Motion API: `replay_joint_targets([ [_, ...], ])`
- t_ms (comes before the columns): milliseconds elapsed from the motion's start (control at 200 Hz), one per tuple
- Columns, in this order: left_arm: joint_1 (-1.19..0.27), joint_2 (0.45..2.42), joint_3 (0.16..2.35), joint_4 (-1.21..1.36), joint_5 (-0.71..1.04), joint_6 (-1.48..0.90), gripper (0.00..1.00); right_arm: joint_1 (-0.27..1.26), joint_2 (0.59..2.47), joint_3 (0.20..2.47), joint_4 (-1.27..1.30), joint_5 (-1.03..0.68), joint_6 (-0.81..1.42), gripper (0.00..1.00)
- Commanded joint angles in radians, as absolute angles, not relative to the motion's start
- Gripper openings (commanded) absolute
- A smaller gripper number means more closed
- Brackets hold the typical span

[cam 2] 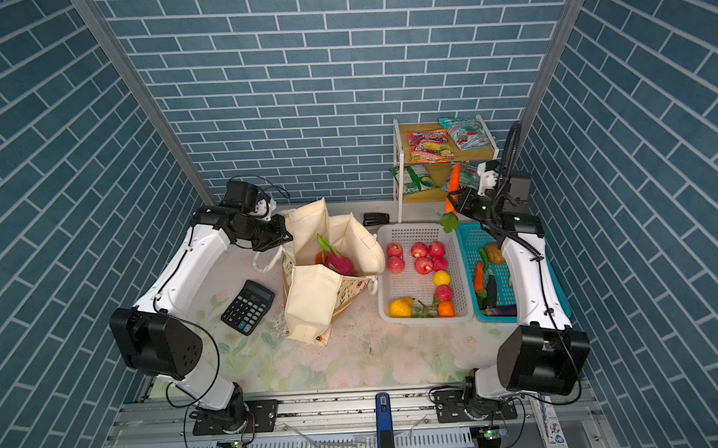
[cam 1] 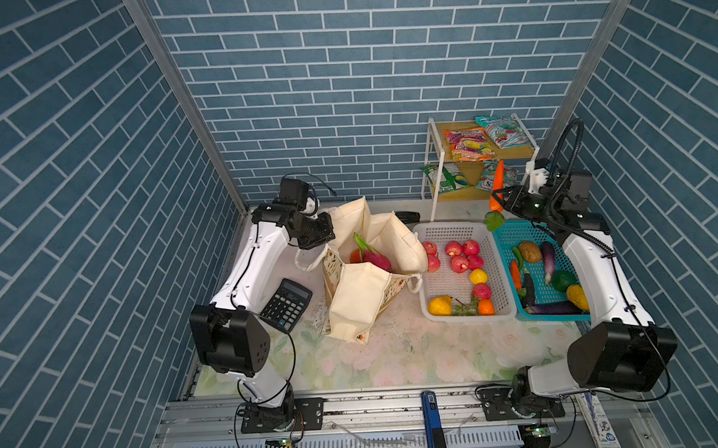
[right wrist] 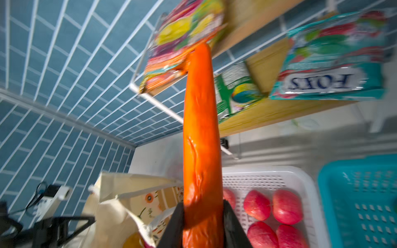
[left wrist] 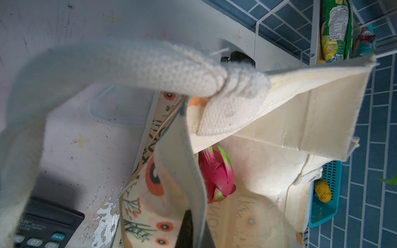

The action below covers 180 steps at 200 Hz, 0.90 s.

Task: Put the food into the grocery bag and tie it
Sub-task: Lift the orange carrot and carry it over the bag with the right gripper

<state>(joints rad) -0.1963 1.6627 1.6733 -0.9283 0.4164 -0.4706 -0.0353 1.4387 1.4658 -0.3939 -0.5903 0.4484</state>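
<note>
Mid-table: a tall cream cloth grocery bag (cam 1: 355, 312), floral print on its sides, mouth gaping, top flaps slumped outward, thick cloth handle (left wrist: 129, 66) looping off the left rim. Low inside, a magenta dragon fruit (cam 1: 373, 255) with green tips, something orange-red beside it. On the bag's left rim, the left gripper (cam 1: 318, 243), fingers (left wrist: 185, 227) pinched tight on the cloth edge. Above the far rims where white basket (cam 1: 469, 316) and teal basket (cam 1: 557, 318) meet, the right gripper (right wrist: 203, 214), fingers narrowed around a carrot (right wrist: 200, 128), tip up, green leaves hanging below. Red, yellow and orange fruit in the white basket; vegetables in the teal one, along the right edge. In the far right corner, a shelf (cam 1: 432, 167) with snack packets (cam 1: 468, 143). Just left of the bag, a calculator (cam 1: 287, 305); by the far edge, a black stapler (cam 1: 407, 216). Between carrot and bag mouth: the bag's raised right flap.
</note>
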Motion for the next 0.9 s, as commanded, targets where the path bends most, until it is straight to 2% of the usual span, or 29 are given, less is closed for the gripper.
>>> replay_joint_targets([
  [0, -0.207, 1.673, 1.694, -0.965, 0.430, -0.467, 0.04, 0.086, 1.446, 1.528, -0.394, -0.605, 0.345, 0.05],
  [470, -0.207, 1.676, 1.707, -0.960, 0.430, -0.475, 0.04, 0.564, 1.673, 1.712, -0.324, -0.614, 0.289, 0.04],
  [650, -0.207, 1.665, 1.705, -0.963, 0.421, -0.475, 0.04, 0.646, 1.731, 1.710, -0.287, -0.613, 0.281, 0.03],
  [895, -0.208, 1.655, 1.709, -0.968, 0.413, -0.478, 0.04, 0.677, 1.765, 1.610, -0.216, -0.611, 0.275, 0.01],
])
